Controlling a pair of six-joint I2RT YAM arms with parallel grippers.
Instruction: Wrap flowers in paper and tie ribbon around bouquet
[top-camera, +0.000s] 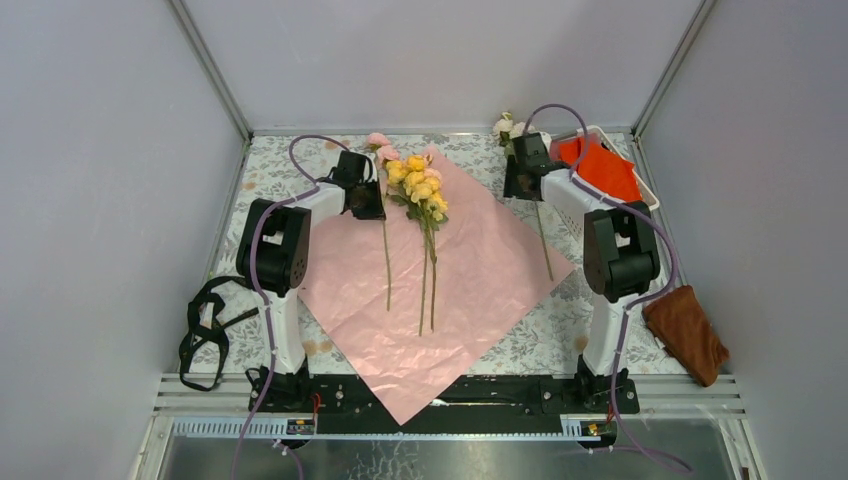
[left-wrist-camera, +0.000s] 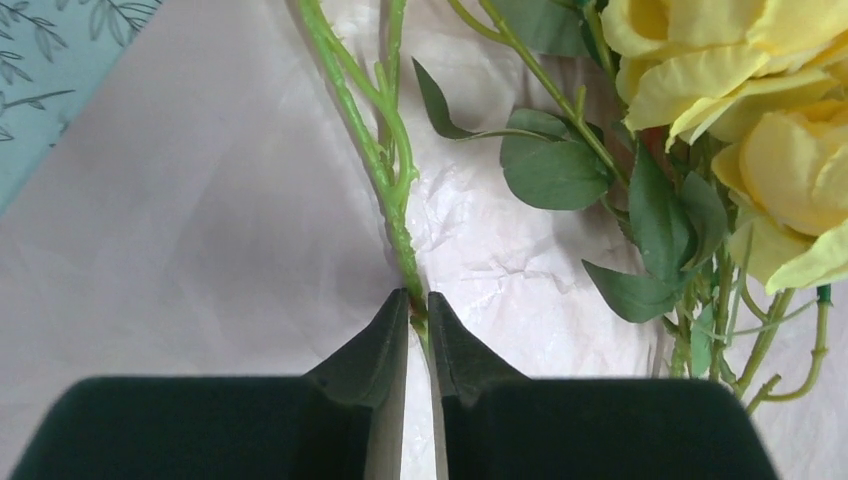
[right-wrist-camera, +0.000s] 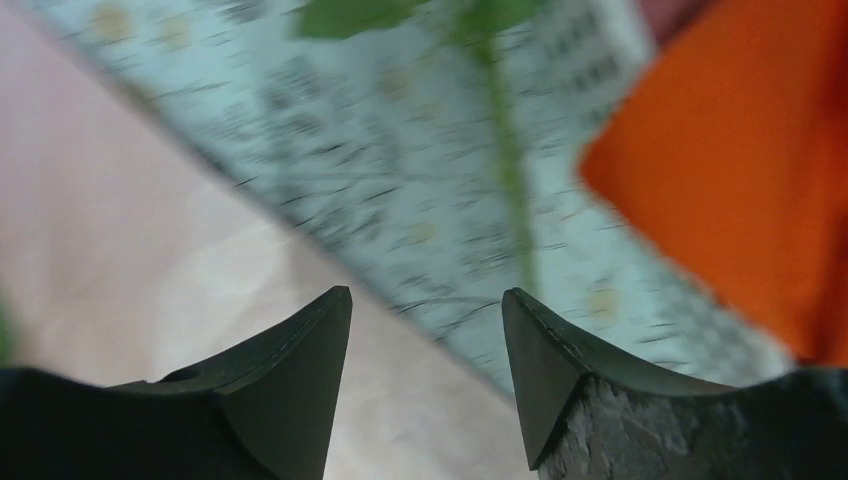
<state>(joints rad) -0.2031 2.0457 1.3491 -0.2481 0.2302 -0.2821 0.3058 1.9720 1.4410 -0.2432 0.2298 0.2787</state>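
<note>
L claw (left-wrist-camera: 418, 300) fills the bottom of the left wrist view, its two black tips clenched on the pink-bloom stem (left-wrist-camera: 388, 180), pinched just below where it branches, w/ only a sliver of gap showing. That stem lies on the paper (top-camera: 480, 265), pale pink face up, spread as a diamond across the ctr of the top view, its bottom corner reaching over the rail at the near table (top-camera: 540, 335) edge. The flowers (top-camera: 418, 190) on the sheet: pink stem on the left, yellow blooms (left-wrist-camera: 760, 100) just beside it to the right, heads toward upper ctr, stems running down toward the middle of the sheet. One more, the loose stem (top-camera: 544, 245), lies right of ctr, mostly on bare table w/ its lower end at the paper's right edge, pale head near the back wall. R claw (right-wrist-camera: 425, 295) is released, tips wide apart, hovering by that stem, which shows blurred just beyond the right-hand tip, next to the orange cloth (top-camera: 600, 165). Step in hand, as I read it: gather all stems into one bunch on the sheet before any wrapping. To do it well: L shd set the pink stem parallel to and touching the yellow ones, heads level, then let go w/o dragging the thin paper. R shd come down square across the loose stem, below the leaves, clear of the cloth, and carry it over low. The ribbon (top-camera: 205, 325) lies at far left, off the sheet, untouched.
</note>
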